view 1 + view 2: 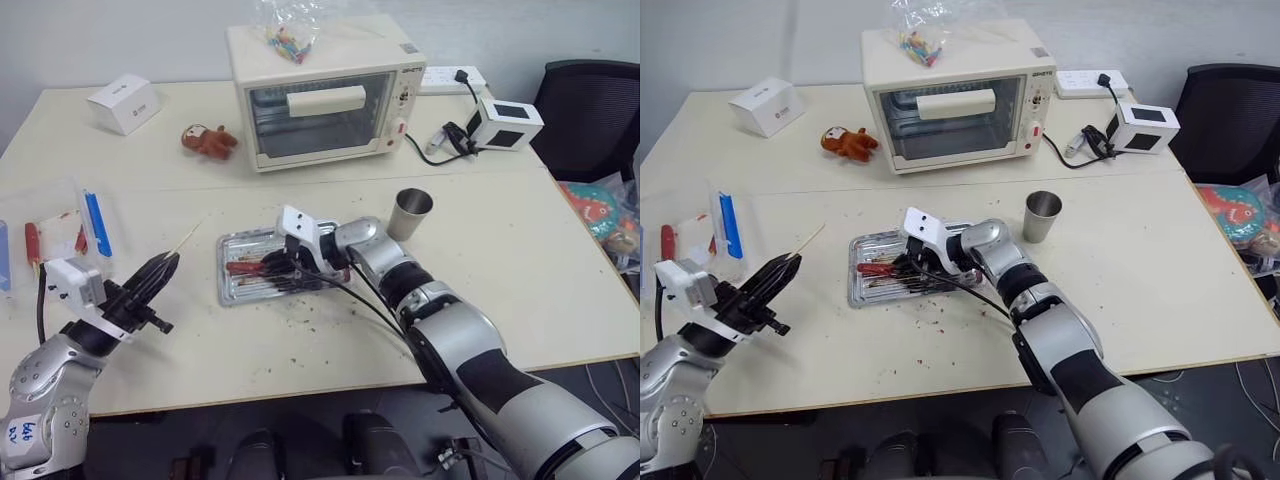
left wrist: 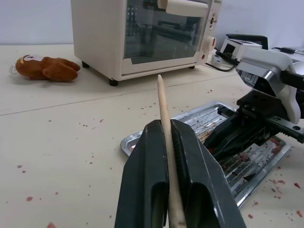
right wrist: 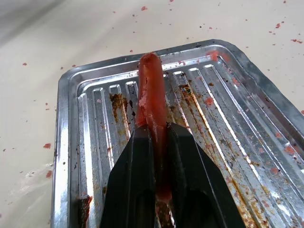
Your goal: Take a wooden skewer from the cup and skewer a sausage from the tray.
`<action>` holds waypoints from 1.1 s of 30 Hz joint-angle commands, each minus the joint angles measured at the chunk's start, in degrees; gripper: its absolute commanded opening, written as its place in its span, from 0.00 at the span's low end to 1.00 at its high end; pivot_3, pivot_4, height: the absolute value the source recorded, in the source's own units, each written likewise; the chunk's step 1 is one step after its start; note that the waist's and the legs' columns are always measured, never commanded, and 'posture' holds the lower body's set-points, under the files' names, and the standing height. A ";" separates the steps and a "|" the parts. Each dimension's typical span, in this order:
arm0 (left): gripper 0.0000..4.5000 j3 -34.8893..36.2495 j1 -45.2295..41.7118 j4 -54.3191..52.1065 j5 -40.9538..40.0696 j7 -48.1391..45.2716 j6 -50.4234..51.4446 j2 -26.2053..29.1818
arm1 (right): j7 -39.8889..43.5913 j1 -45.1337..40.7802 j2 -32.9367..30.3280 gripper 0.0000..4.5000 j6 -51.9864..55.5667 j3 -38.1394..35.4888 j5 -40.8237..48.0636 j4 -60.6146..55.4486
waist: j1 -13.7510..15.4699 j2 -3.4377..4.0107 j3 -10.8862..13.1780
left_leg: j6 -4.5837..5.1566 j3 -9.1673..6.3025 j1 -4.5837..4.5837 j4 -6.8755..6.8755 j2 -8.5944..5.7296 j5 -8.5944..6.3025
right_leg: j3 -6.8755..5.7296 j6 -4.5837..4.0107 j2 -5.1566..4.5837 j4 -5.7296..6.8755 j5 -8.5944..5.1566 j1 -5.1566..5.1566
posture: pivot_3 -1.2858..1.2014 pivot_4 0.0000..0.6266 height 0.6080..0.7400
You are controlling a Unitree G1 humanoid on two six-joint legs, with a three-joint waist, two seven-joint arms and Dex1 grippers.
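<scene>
My left gripper [image 1: 166, 262] is shut on the wooden skewer [image 2: 164, 107], left of the tray. The skewer's pointed tip [image 1: 188, 236] sticks out past the fingers, up and toward the tray. The silvery, grease-stained tray [image 1: 228, 290] lies mid-table. My right gripper [image 3: 154, 130] reaches into it from the right and is shut on the reddish sausage [image 3: 151, 90]. The sausage's free end pokes out beyond the fingertips over the ridged tray base [image 3: 237, 123]. The grey metal cup [image 1: 410, 213] stands upright to the right of the tray, behind my right arm.
A cream toaster oven [image 1: 325, 95] stands at the back, with a brown plush toy [image 1: 210, 141] and a white box [image 1: 124, 103] to its left. A clear plastic box with a blue clip [image 1: 95, 222] sits at the left edge. Red crumbs dot the table.
</scene>
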 commanded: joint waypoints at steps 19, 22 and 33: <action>0.00 -6.33 -4.33 -3.13 -7.89 -24.57 14.35 21.10 | 21.28 16.52 -28.45 0.06 11.78 -0.88 12.79 -50.46 | 0.15 0.03 0.02 | 0.00 0.00 0.01 -0.03 0.01 -0.01 | -0.03 -0.01 0.06 -0.07 -0.01 0.00 | 0.52 0.24 1.00; 0.00 -8.92 -6.54 -1.79 -6.14 -25.16 13.55 20.46 | 20.59 17.06 -28.84 0.06 13.27 -0.63 13.29 -52.59 | 0.32 0.03 0.02 | 0.00 0.00 0.01 -0.03 0.00 0.00 | -0.03 -0.01 0.06 -0.06 -0.01 -0.01 | 0.52 0.24 1.00; 0.00 -11.49 -10.34 0.51 -3.63 -25.72 11.97 18.47 | 19.69 18.04 -29.85 0.06 16.99 0.85 14.47 -57.45 | 0.57 0.03 0.02 | 0.01 0.03 0.00 0.03 -0.03 -0.01 | -0.06 -0.01 0.06 -0.04 -0.01 -0.01 | 0.52 0.24 1.00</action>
